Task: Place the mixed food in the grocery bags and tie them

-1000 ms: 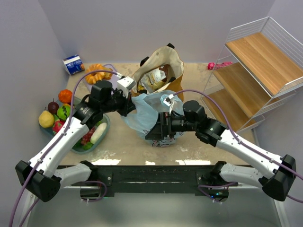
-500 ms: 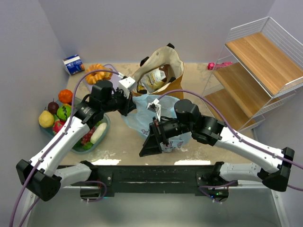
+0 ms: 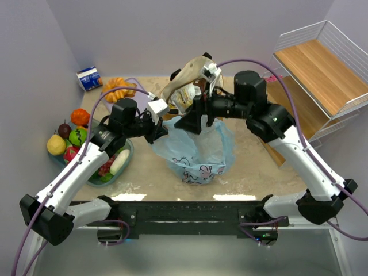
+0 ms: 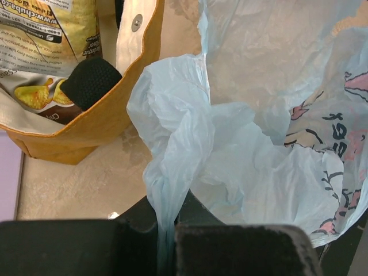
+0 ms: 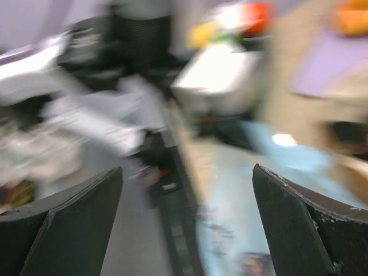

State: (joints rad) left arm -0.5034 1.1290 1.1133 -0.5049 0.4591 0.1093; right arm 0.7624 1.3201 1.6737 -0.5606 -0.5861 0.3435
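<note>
1. Light-blue plastic bag (image 3: 198,152) is sitting mid-bench, with the outstretched left end effector (image 3: 161,130) pinching its left rim.
2. Right end effector (image 3: 187,125) is hovering open over the bag's far edge, beside the tan tote (image 3: 190,65).

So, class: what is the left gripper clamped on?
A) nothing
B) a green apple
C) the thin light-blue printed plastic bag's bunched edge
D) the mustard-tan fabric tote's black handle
C: in the left wrist view, a twisted strip of the thin light-blue printed plastic bag runs down into the shut left gripper.
</note>
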